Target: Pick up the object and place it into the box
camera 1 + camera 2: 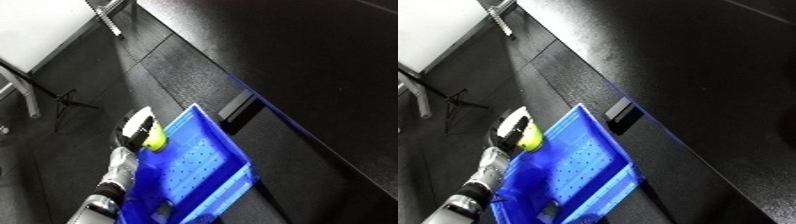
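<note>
Here, left eye view: the scene is strongly tilted. A blue bin (pixel 191 172) with a perforated floor lies near the lower centre, beside the edge of a dark table (pixel 302 65) that fills the upper right. One white and silver forearm comes up from the lower left edge; by its position I take it for the left hand (pixel 135 131), black, with fingers curled round a yellow-green object (pixel 156 137). So that hand is grasping the object, not released. The object sits at the bin's left rim, near its far corner, just about over the wall; whether it is above the floor proper or right over the rim I cannot tell. The right hand shows nowhere.

Right eye view: same layout, shifted slightly. The object (pixel 530 137) shows on the bin side of the hand (pixel 509 131), i.e. to the hand's right, with the bin (pixel 567 175) floor lying right of and nearer than it. A small dark item lies in the near end of the bin; identity unclear.

Key relation: the bin's open floor lies to the right of the held object, across the left wall. The object is longer than it is wide; the bin's long axis runs from near to far.

Judgement: carry appears nearly complete. The next move probably calls for a short shift rightward over the floor, then opening the fingers. Risk: release over the rim could send the object outside.
</note>
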Tool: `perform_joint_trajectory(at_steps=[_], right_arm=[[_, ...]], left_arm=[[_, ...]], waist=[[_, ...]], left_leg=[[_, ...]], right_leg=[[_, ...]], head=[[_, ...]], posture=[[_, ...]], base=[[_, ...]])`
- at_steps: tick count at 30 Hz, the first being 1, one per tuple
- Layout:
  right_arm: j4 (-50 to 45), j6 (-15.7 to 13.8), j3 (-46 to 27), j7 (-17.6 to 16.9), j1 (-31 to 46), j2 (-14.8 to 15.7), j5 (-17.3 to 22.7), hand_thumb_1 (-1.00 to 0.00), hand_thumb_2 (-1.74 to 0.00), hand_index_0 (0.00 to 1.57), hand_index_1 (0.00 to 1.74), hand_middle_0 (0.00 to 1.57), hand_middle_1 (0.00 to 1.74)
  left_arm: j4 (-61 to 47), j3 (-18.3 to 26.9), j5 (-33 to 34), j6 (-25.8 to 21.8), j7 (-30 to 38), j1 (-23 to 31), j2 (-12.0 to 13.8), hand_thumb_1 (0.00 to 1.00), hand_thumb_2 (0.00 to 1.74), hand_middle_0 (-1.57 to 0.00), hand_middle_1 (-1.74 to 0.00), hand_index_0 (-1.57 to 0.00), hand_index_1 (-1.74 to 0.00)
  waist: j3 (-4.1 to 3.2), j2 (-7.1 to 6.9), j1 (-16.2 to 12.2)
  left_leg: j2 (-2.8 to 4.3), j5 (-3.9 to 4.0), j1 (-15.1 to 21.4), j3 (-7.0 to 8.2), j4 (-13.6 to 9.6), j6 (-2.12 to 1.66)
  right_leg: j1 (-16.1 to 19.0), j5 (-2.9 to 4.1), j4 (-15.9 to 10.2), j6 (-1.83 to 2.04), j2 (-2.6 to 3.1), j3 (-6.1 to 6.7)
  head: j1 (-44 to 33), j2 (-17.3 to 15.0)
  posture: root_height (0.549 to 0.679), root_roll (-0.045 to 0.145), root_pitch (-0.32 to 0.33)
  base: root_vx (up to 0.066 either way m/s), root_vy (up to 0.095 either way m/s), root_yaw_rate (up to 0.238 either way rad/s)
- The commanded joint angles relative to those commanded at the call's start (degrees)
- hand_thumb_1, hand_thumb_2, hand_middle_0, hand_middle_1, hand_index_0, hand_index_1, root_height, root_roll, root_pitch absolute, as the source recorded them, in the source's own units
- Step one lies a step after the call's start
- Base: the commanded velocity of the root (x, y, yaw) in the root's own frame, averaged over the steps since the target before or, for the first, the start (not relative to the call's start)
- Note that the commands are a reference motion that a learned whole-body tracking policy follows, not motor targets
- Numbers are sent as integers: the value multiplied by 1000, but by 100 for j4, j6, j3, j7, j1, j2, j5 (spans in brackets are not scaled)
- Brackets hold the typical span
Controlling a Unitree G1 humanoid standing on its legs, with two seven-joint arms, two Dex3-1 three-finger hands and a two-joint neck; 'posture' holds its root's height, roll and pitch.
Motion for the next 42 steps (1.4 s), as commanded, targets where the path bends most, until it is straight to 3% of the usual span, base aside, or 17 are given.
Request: perform_joint_trajectory(at_steps=[6,12,18,24,30,38,42], right_arm=[[31,2,47,61,40,-57,-4,0,0,0,0,0,0],[50,-29,46,138,43,-51,118,0,0,0,0,0,0],[35,-32,87,106,9,-53,161,0,0,0,0,0,0],[21,-24,102,60,-14,-39,196,0,0,0,0,0,0],[-69,-90,139,-12,-34,-24,195,0,0,0,0,0,0],[-325,-23,147,-230,-135,-141,93,0,0,0,0,0,0],[-275,-56,127,-267,-203,-138,-45,0,0,0,0,0,0]], left_arm=[[626,8,-50,212,-269,-68,203,0,0,0,0,0,0],[855,-102,230,170,-447,-122,216,0,0,0,0,0,0],[940,-149,360,166,-498,-121,188,0,0,0,0,0,0],[930,-99,-173,175,-777,-169,160,0,0,0,0,0,0],[743,-244,-6,164,-1539,-159,-35,0,0,0,0,0,0],[723,-496,-121,968,-2371,-210,-103,0,0,0,0,0,0],[722,-617,-23,1177,-2665,-246,-175,0,0,0,0,0,0]], waist=[[0,-88,-73],[0,-118,-69],[0,-43,-68],[-12,21,-70],[-36,56,-98],[-16,171,-247],[-32,217,-326]], left_leg=[[44,-3,33,28,-60,-11],[17,-15,60,46,-130,-16],[-42,-61,106,56,-129,-3],[-89,-83,159,60,-157,9],[-98,-134,174,103,-142,13],[-102,-230,159,211,-15,30],[-77,-235,199,255,-59,19]], right_leg=[[36,7,-97,-6,50,17],[81,33,-211,-4,80,2],[138,40,-276,-17,60,33],[167,73,-337,-9,48,70],[136,142,-399,21,58,96],[-1,275,-414,83,46,212],[-49,330,-442,114,46,297]], head=[[21,90],[183,119],[345,99],[820,34],[1477,-13],[2761,82],[3444,149]], posture=[[623,44,-62],[625,40,-55],[625,42,-58],[627,40,-59],[628,35,-54],[628,34,-51],[629,33,-48]], base=[[2,32,-24],[-10,-3,0],[-5,19,-1],[-4,-1,1],[-31,-25,-52],[-39,-1,-120],[-31,0,-117]])
